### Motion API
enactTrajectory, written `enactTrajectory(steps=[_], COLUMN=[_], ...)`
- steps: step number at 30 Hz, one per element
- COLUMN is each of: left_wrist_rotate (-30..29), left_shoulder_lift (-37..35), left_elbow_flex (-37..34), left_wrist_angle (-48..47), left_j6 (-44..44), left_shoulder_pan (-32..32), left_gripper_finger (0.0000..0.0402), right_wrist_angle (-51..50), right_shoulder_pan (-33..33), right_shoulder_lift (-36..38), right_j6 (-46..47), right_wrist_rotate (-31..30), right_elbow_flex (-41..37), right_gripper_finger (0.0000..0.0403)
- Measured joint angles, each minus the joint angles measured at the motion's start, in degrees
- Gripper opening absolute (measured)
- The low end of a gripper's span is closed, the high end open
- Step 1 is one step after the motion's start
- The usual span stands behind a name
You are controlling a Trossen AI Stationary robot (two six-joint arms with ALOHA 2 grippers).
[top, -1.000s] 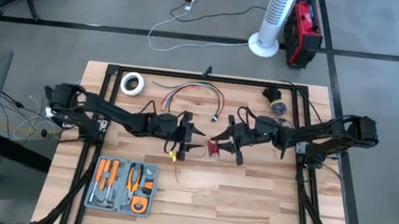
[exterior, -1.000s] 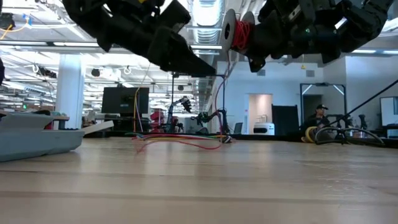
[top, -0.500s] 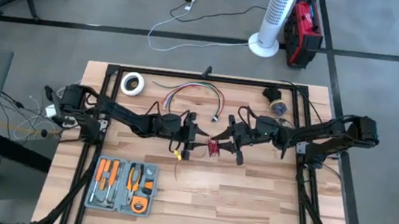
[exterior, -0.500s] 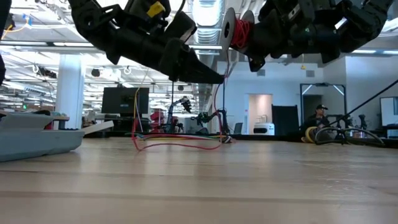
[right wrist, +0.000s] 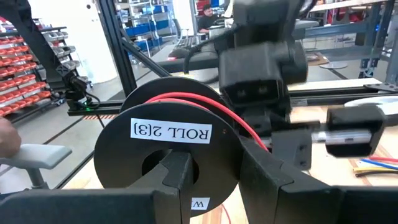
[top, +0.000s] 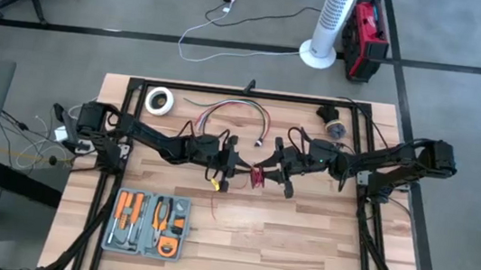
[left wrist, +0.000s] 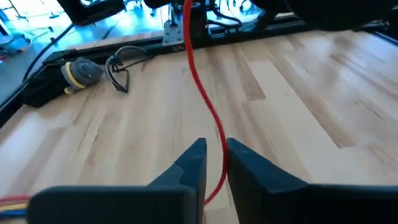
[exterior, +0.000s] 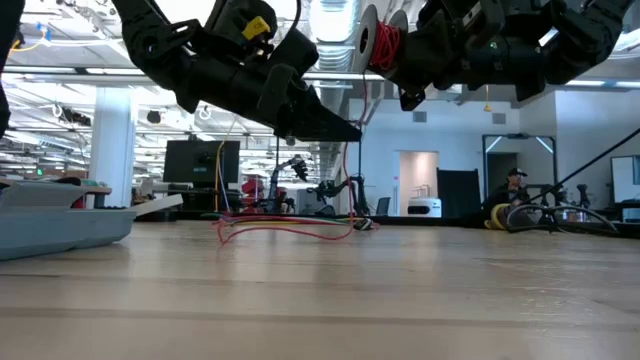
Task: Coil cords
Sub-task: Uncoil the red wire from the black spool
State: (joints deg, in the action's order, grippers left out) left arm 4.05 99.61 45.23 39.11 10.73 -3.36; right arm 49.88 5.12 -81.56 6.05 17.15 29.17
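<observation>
The cord is a thin red wire (left wrist: 208, 106). One end is wound on a black spool (right wrist: 168, 134) labelled ROLL; the rest hangs down (exterior: 349, 170) to a slack loop lying on the table (exterior: 290, 231). My right gripper (top: 275, 168) is shut on the spool (exterior: 380, 40), high above the table's middle. My left gripper (left wrist: 216, 149) is just left of the spool (top: 259, 175). Its fingers stand narrowly apart, and the wire runs down through the gap; I cannot tell whether it touches them. My right gripper holds the spool lifted clear of the table, its labelled flange (right wrist: 186, 155) facing the wrist. One finger (right wrist: 177, 177) lies on that flange by the centre hole. The other (right wrist: 261, 168) stands at the rim, beside the wound wire. The fingers come level from the table's right.
An open case of orange-handled tools (top: 148, 224) lies at the near left. A tape roll (top: 160, 100), a bundle of coloured wires (top: 234, 112) and a small dark part (top: 332, 125) lie along the far side. Black frame rails (top: 227, 91) border the table.
My left gripper has gone toward the table's right edge, closer to the spool, and its arm has turned so that a yellow tag shows on top. The wire's slack on the table has drawn up into a rounder loop. The spool has stayed in place.
</observation>
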Motion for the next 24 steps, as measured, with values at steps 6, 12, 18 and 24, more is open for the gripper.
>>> enactTrajectory(steps=[6,12,18,24], left_wrist_rotate=[0.0,0.0,-4.7,-10.2], left_shoulder_lift=[-0.1,-0.1,-0.5,-5.4], left_elbow_flex=[0.0,0.0,0.0,0.0], left_wrist_angle=[0.6,0.6,-0.3,-2.8], left_j6=[0.8,2.1,3.5,7.6], left_shoulder_pan=[0.0,0.0,0.0,0.0], left_gripper_finger=[0.0012,0.0001,0.0001,0.0], right_wrist_angle=[0.1,-0.2,-2.4,-7.3], right_shoulder_pan=[0.3,0.3,0.2,0.2], right_shoulder_lift=[0.0,0.0,0.0,0.0], right_j6=[0.0,0.0,-0.3,-0.4], right_wrist_rotate=[0.0,0.0,0.0,0.5], right_elbow_flex=[0.0,0.0,0.0,0.0], right_gripper_finger=[0.0108,0.0108,0.0108,0.0108])
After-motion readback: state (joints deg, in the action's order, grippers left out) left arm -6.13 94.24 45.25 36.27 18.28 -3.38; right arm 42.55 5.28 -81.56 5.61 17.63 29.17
